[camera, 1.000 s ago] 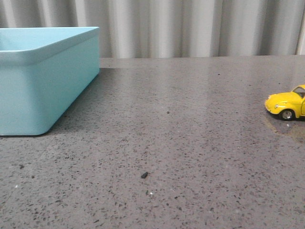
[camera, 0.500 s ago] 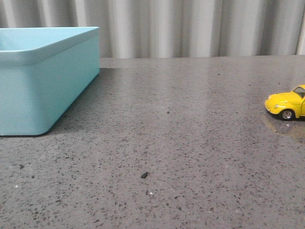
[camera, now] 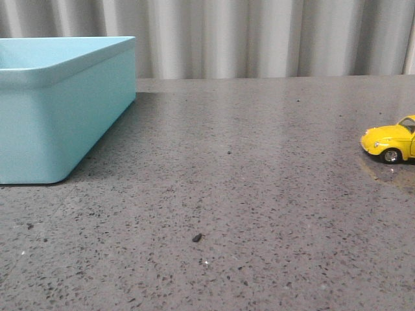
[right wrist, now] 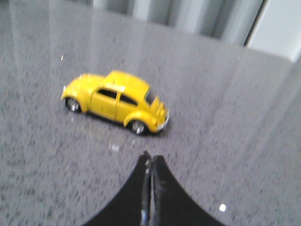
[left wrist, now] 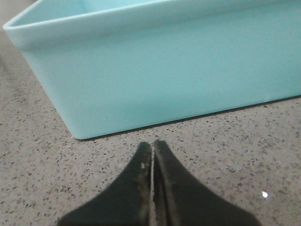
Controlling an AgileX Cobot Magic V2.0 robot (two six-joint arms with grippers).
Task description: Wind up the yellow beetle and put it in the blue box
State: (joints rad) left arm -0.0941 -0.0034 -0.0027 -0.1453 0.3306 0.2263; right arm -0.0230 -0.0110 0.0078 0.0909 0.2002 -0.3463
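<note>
- Where the front view ended at the right, the beetle [camera: 391, 144] stood on the table [camera: 246, 168], its rear cut off.
- Box [camera: 58, 103] sat far left, partly out of frame.
- Left gripper [left wrist: 152, 147] and right gripper [right wrist: 148, 158] had fingers pressed together, empty, arms unseen.

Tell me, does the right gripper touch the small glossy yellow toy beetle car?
Apart. In the right wrist view, bare grey table shows between the shut tips of the right gripper and the small glossy yellow toy beetle car.
</note>
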